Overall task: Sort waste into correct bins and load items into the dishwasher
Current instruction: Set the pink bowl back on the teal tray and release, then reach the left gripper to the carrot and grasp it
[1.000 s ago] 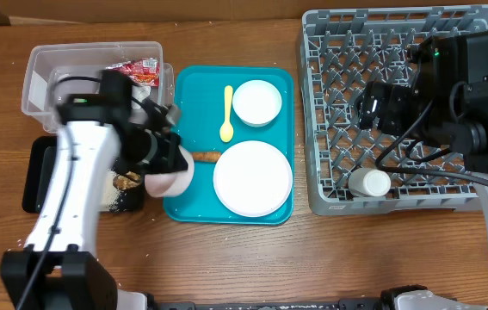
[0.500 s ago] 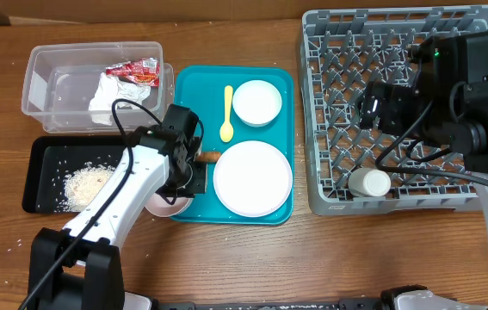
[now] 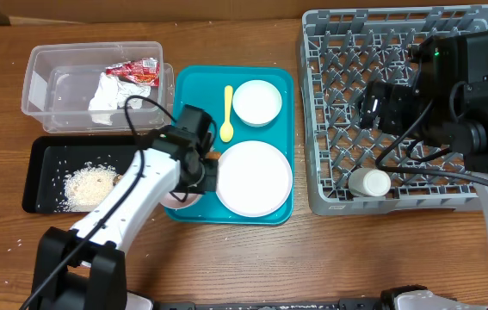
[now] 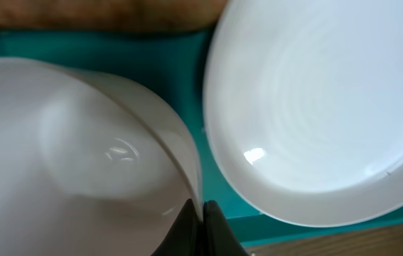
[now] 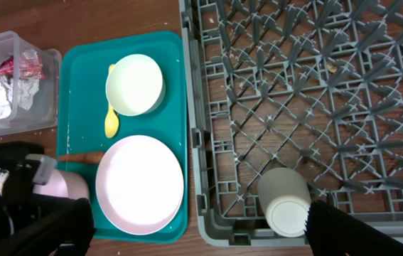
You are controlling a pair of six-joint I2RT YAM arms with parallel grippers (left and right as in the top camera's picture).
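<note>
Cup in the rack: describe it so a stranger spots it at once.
Find the big grey rack on the right. In its near corner, on the side towards the teal tray, sits a small white cup. It is the only dish in the rack.

From the left wrist, the small white bowl (image 4: 80, 156) is cut by the left and lower edges, the large round white plate (image 4: 315, 107) by the upper and right ones. Of the left gripper (image 4: 201, 229) only two dark fingertips (image 4: 217, 236) show at the lower edge, pinched on the bowl's rim. A blurred brown band (image 4: 80, 13) along the top cannot be identified. From the right wrist, the right gripper (image 5: 197, 217) shows two dark blurred fingers (image 5: 45, 229), wide apart, cut by the lower edge. Overhead, the left arm (image 3: 132, 189) covers most of the bowl; the right arm (image 3: 467, 77) hides part of the grey plastic dish rack (image 3: 338, 52).
</note>
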